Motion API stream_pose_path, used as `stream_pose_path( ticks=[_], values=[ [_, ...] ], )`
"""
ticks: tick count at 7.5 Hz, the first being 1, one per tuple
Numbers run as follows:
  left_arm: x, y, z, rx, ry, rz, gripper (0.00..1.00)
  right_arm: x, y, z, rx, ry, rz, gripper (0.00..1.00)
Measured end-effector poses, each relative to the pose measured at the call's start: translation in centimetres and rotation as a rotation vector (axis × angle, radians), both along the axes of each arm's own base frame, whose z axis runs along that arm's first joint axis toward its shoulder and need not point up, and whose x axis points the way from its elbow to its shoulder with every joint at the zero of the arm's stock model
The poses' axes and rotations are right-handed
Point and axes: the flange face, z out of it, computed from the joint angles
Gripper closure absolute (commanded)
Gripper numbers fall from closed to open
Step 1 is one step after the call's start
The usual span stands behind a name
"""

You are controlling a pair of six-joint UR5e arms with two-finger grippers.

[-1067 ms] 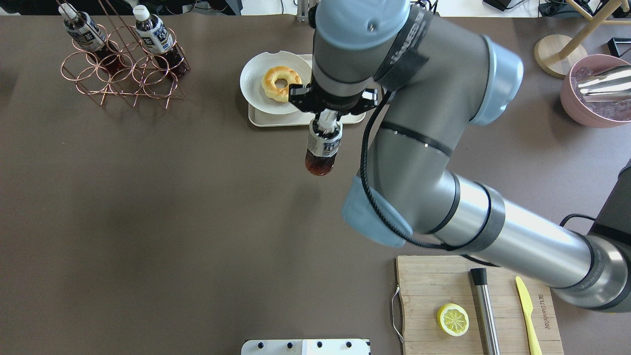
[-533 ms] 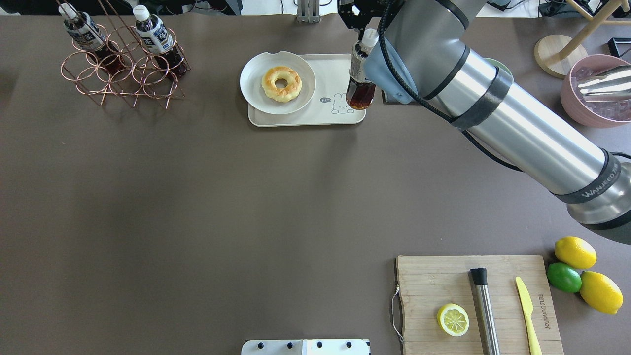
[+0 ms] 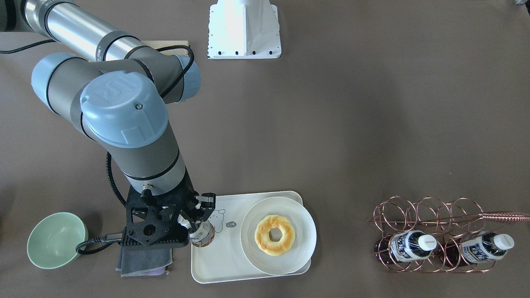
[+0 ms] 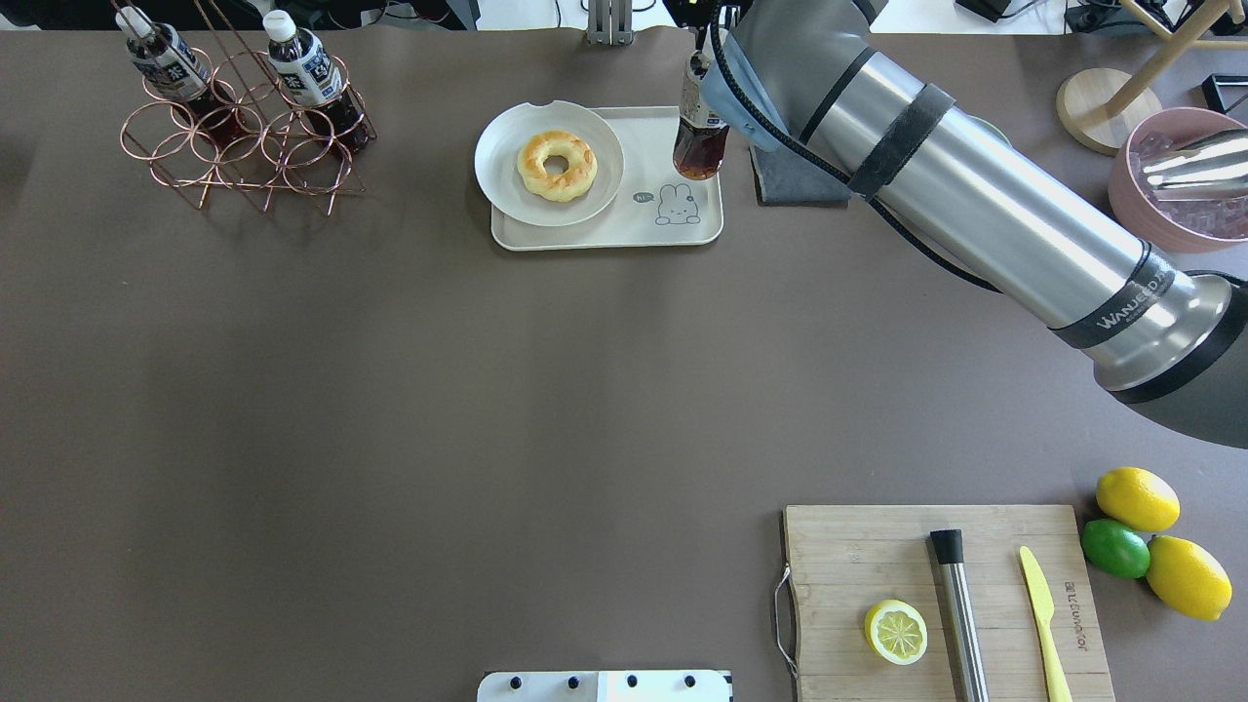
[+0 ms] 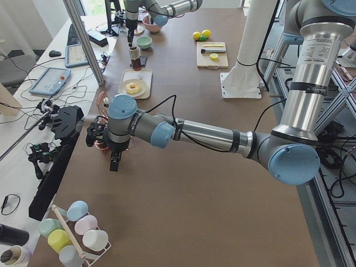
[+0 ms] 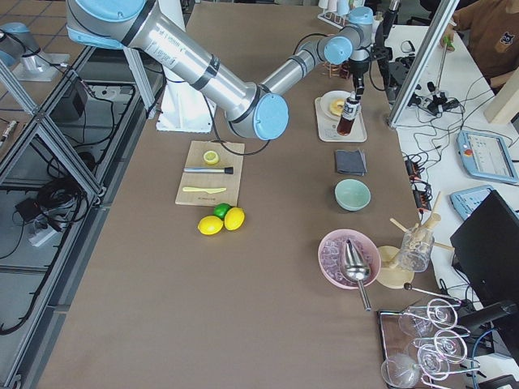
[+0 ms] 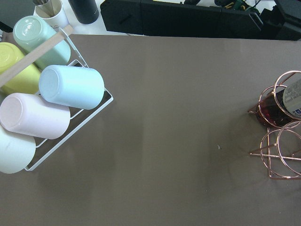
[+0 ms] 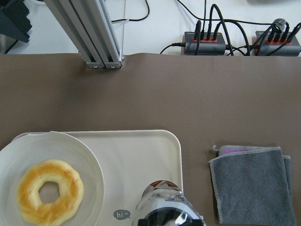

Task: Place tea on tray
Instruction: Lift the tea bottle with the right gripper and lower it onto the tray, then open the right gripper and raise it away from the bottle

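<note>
Here, in the front-facing view, the right pincer [image 3: 199, 227] is seen closed narrowly on the neck of the tea [image 3: 203, 238]. The tea is held upright directly beneath it, over the tray [image 3: 215, 269]. The plate [image 3: 290, 265] with the doughnut [image 3: 274, 234] lies to one side of the pincer, and the grey cloth [image 3: 143, 260] lies just off the tray on the other.

In the overhead view the pincer is hidden by the arm. The tea [image 4: 698, 146] is shown below it, over the tray [image 4: 604, 237] near a corner, just beyond the bear drawing [image 4: 677, 205].

In the right wrist view the tea [image 8: 164, 209] is seen straight under the pincer, with the raised rim close by toward the cloth. Whether the base touches the tray cannot be told.

In the left-end view the left pincer [image 5: 103, 139] is found well apart from the tray. Its opening cannot be told.

A release is judged risky. If the base were set on the rim, or let go above the surface, the tall, narrow bottle could be tipped toward the cloth or the plate.
</note>
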Motion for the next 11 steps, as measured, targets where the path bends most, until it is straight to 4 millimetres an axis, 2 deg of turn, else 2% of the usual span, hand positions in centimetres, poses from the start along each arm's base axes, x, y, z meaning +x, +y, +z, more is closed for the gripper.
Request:
stream_pose_path(
  ticks=[3,5,6,7,8,11],
  values=[
    [0.0,-0.4,0.3,-0.004,-0.002,0.003,0.02,-2.8,1.0,0.2,0.015,0.008,-0.022,1.0],
    [0.1,-0.5,0.3,-0.006,-0.001,0.003,0.02,-3.7,1.3,0.3,0.037,0.015,-0.018,1.0],
    [0.2,-0.5,0.4,-0.009,0.0,0.003,0.02,-3.9,1.1,0.8,0.048,0.022,-0.011,0.69],
    [0.2,-0.6,0.5,-0.011,0.0,0.002,0.02,-4.1,1.0,1.1,0.056,0.026,-0.005,0.2],
    [0.3,-0.9,0.7,-0.013,0.0,0.003,0.02,-4.2,0.8,1.3,0.065,0.021,0.0,0.01],
    [0.3,-2.1,1.1,-0.019,-0.002,0.009,0.02,-4.2,0.8,1.4,0.075,-0.018,0.025,0.01]
  ],
)
